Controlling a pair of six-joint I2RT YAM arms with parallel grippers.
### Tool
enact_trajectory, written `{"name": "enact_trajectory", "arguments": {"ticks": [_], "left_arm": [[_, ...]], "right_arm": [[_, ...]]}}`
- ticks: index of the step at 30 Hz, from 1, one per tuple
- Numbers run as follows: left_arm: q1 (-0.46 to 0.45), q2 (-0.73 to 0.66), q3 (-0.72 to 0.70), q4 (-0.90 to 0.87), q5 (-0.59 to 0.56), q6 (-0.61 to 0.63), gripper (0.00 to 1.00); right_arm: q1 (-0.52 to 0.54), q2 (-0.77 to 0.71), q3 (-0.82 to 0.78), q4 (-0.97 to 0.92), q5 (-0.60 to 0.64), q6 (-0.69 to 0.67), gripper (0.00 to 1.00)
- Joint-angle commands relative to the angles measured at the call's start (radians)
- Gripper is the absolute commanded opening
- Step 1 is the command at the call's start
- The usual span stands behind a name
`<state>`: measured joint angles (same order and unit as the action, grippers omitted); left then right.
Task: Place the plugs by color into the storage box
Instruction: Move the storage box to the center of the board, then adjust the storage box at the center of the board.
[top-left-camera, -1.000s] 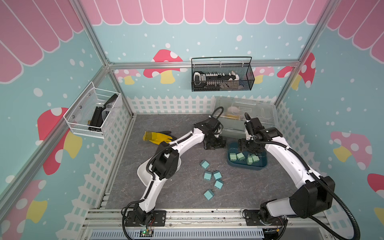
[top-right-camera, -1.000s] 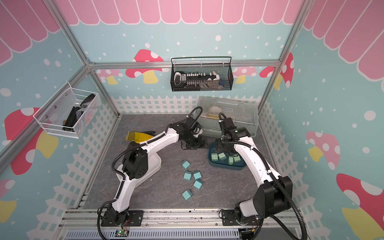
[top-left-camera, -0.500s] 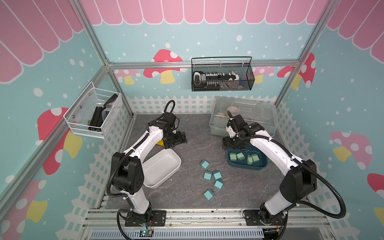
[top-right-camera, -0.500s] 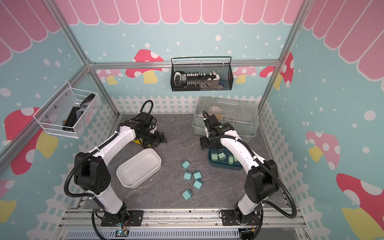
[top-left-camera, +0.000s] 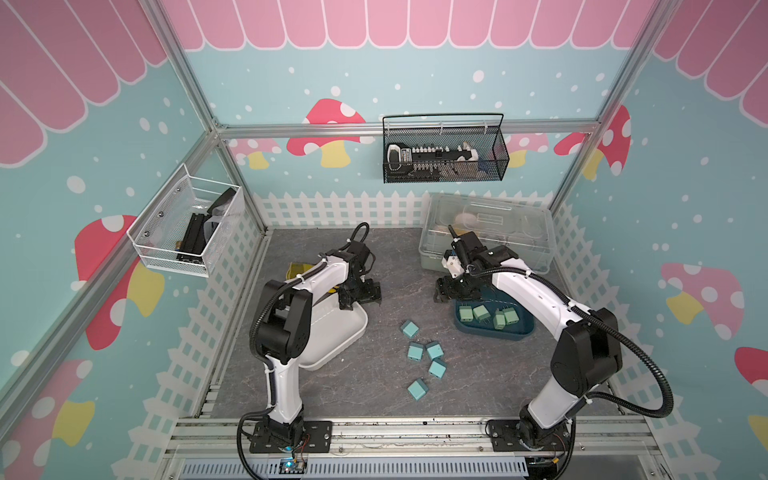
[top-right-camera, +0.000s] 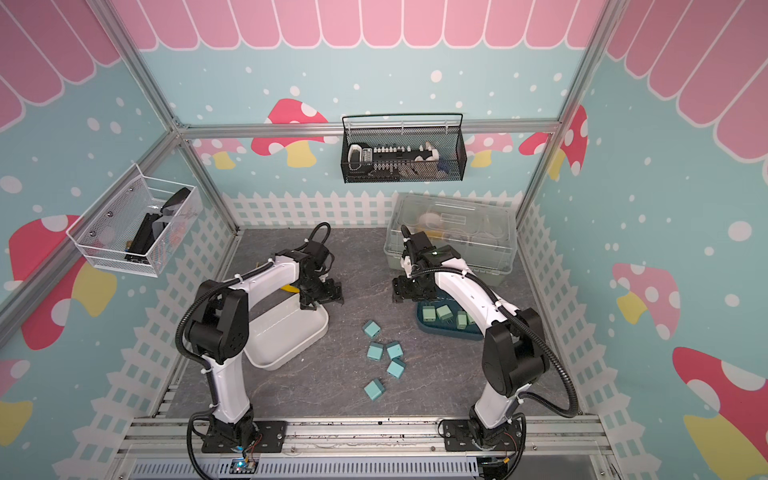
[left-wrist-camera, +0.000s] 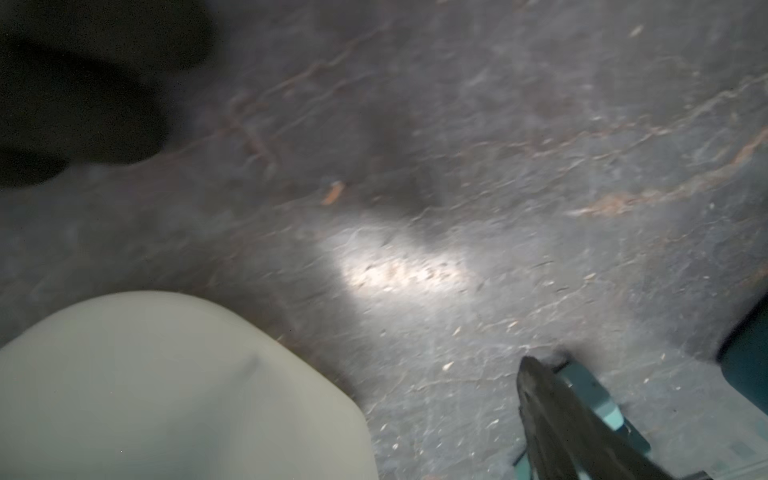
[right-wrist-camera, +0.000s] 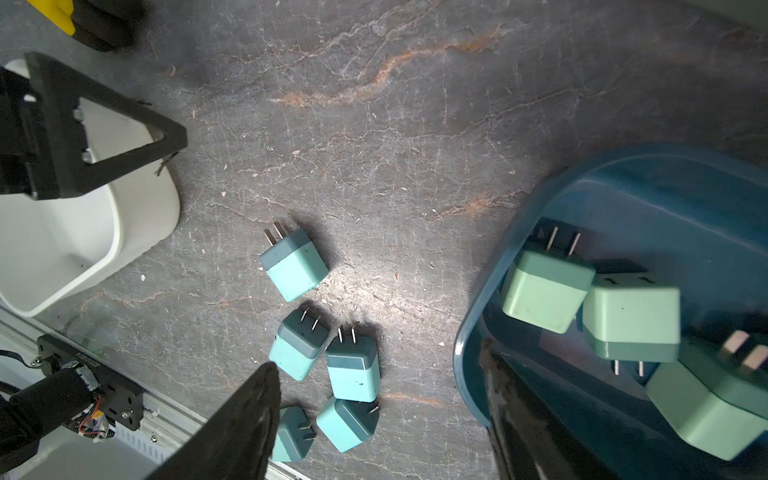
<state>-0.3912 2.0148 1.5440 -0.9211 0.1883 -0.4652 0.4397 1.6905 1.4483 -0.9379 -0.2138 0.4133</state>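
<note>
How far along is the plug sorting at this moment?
Done: four pale green plugs sit in the dark blue tray. In hand: nothing; the left gripper and right gripper are both open and empty. Left: five light blue plugs lie loose on the mat, and the white tray shows none inside.

No text, label, brand or number can be read. The only lettering is a short line of white print on the black mounting plate (right-wrist-camera: 89, 360) in the right wrist view, well apart from the right claw (right-wrist-camera: 378, 356), and it is too small to make out.
</note>
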Motion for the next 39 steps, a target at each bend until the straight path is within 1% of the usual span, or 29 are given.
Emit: {"name": "enact_trajectory", "arguments": {"ticks": [1, 4, 6, 8, 11, 14, 17, 22, 27, 29, 31, 34, 39], "left_arm": [[-0.132, 0.033, 0.15, 0.035, -0.001, 0.019, 0.92], [-0.202, 0.102, 0.257, -0.006, -0.004, 0.011, 0.92], [-0.209, 0.117, 0.281, -0.031, -0.016, -0.01, 0.92], [-0.202, 0.101, 0.271, -0.032, -0.038, -0.016, 0.92], [-0.162, 0.059, 0.262, -0.052, -0.09, -0.026, 0.92], [-0.094, -0.001, 0.248, -0.071, -0.127, -0.056, 0.92], [-0.027, -0.078, 0.209, -0.084, -0.176, -0.08, 0.92], [0.069, -0.178, 0.111, -0.164, -0.235, -0.058, 0.91], [0.152, -0.267, -0.038, -0.166, -0.228, -0.071, 0.9], [0.172, -0.285, -0.099, -0.129, -0.204, -0.063, 0.9], [0.194, -0.309, -0.195, -0.046, -0.155, -0.063, 0.91], [0.227, -0.321, -0.29, -0.003, -0.124, -0.076, 0.91], [0.286, -0.325, -0.363, 0.003, -0.159, -0.039, 0.91]], "right_arm": [[0.002, 0.011, -0.008, -0.021, 0.01, -0.041, 0.76], [0.002, 0.017, 0.007, -0.052, 0.051, -0.069, 0.76], [0.002, 0.02, 0.01, -0.061, 0.051, -0.078, 0.76], [0.002, 0.018, 0.004, -0.062, 0.044, -0.075, 0.76], [0.002, 0.018, -0.012, -0.048, 0.03, -0.066, 0.76], [0.005, 0.018, -0.022, -0.025, -0.007, -0.061, 0.76], [0.039, 0.027, -0.022, -0.005, -0.027, -0.069, 0.76], [0.137, 0.12, 0.012, 0.001, -0.047, -0.138, 0.76], [0.167, 0.166, 0.016, 0.042, -0.063, -0.165, 0.76], [0.171, 0.18, 0.018, 0.054, -0.075, -0.171, 0.76], [0.178, 0.195, 0.02, 0.06, -0.085, -0.183, 0.76], [0.193, 0.215, 0.026, 0.069, -0.089, -0.203, 0.76], [0.218, 0.254, 0.026, 0.087, -0.092, -0.214, 0.75]]}}
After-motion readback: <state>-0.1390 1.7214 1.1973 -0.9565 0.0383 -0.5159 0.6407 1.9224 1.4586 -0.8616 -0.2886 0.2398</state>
